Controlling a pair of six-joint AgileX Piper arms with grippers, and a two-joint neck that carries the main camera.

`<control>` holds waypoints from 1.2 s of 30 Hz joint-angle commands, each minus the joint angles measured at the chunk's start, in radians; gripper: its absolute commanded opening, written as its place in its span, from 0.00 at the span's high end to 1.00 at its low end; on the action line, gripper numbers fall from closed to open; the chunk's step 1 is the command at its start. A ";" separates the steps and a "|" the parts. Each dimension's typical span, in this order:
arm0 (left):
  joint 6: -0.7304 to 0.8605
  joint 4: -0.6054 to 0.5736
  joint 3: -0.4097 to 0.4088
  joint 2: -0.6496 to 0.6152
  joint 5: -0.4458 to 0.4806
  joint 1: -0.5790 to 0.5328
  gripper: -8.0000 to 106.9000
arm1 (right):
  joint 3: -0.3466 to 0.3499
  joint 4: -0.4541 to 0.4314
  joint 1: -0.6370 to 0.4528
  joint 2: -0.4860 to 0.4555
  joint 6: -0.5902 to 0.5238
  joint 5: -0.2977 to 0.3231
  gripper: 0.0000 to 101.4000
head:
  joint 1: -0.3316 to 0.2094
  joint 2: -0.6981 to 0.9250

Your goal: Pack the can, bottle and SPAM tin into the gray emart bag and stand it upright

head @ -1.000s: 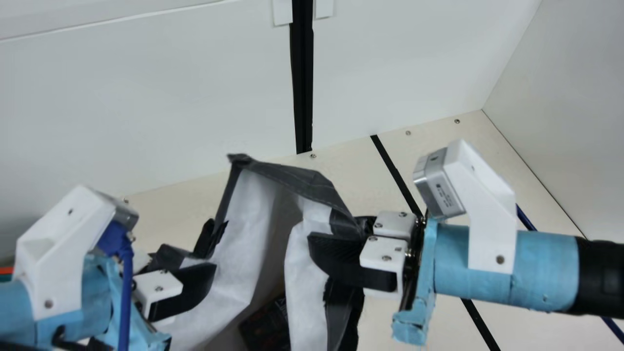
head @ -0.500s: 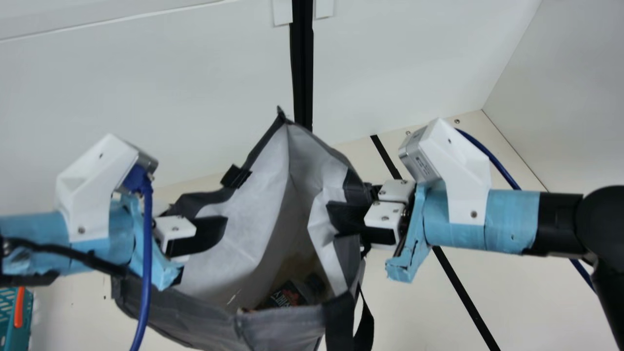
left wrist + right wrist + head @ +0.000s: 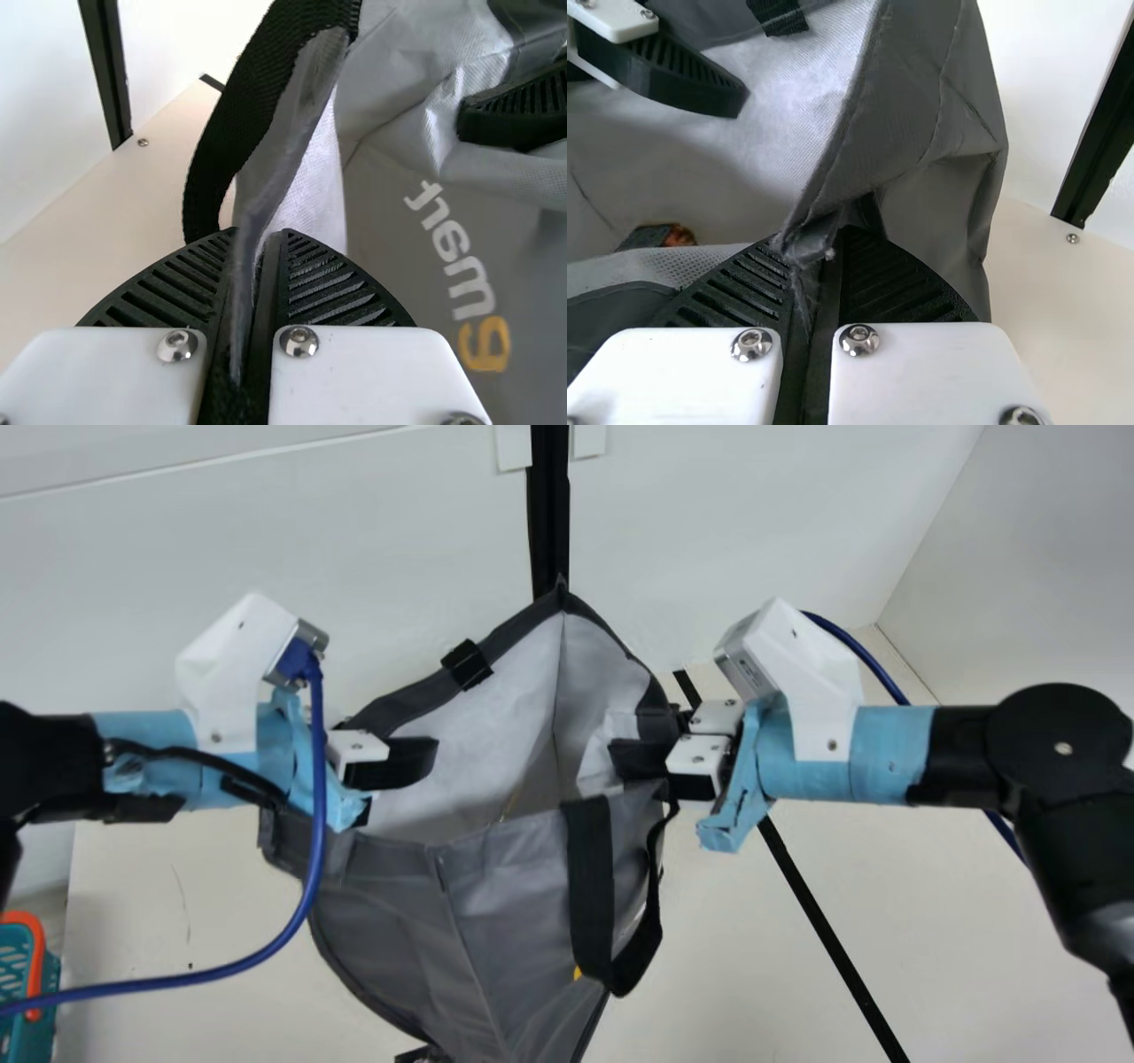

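- Higher in the main view than in the earlier frames are now the left claw (image 3: 260,235), the right claw (image 3: 819,239) and the gray emart bag (image 3: 496,921) between them; more of its outer wall has come into sight.
- Left claw is clenched on cloth at one side of the rim (image 3: 399,704); right claw is clenched on a gathered fold at the opposite side.
- Between both claws the mouth is open, and the body of the bag hangs below them. Whether its bottom touches the cream table (image 3: 726,992), I cannot tell.
- Inside, beyond the right claw's fingers, lies a dark and reddish thing (image 3: 679,235); can, bottle or SPAM tin, I cannot say which.
- Probably the packing is nearly finished, and the raising is for standing the bag up.
- Main danger: the left claw pinches thin cloth, so weight inside could pull it out and drop that side.
- If one claw lowers sooner, the contents may slide to one corner and the bag may tip.
- Just below the right claw, the black strap (image 3: 589,886) could catch on it at release.
- Soft walls may fold inward once both claws let go.
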 commanded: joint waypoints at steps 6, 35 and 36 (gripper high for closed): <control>-0.027 0.007 -0.111 0.094 -0.001 0.007 1.00 | -0.014 0.016 0.037 0.081 -0.003 -0.066 1.00 | -0.023 -0.002; -0.067 0.020 -0.178 0.141 -0.002 0.004 0.80 | -0.009 0.060 0.056 0.112 0.027 -0.108 1.00 | -0.023 -0.002; -0.067 0.020 -0.178 0.141 -0.002 0.004 0.77 | -0.009 0.060 0.056 0.112 0.027 -0.108 1.00 | -0.023 -0.002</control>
